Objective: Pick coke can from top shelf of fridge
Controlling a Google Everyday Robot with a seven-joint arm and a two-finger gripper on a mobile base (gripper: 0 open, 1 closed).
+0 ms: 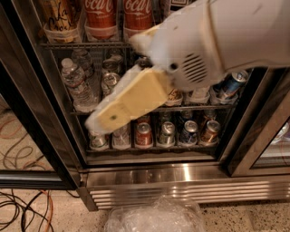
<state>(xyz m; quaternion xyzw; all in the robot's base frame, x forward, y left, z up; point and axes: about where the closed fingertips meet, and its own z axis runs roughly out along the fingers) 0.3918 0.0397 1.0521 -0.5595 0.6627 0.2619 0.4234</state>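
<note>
Two tall red coke cans (pixel 100 16) (pixel 138 13) with white script stand side by side on the top shelf (pixel 68 45), a dark wire rack with clear plastic trays at its front. The fridge (pixel 158 177) has black door frames and a stainless steel base with a grille. My gripper (pixel 102 122), a cream-yellow piece on a white arm, hangs in front of the middle and lower racks. It points down and left, below the coke cans and apart from them. The white arm (pixel 217 41) hides the right part of the top and middle shelves.
Water bottles (pixel 77 84) stand on the left of the middle rack. Short cans (pixel 144 135) line the bottom rack. A black door frame (pixel 253 136) stands at the right. Cables (pixel 22 208) lie on the floor at the left. A clear plastic bag (pixel 154 217) lies below the fridge base.
</note>
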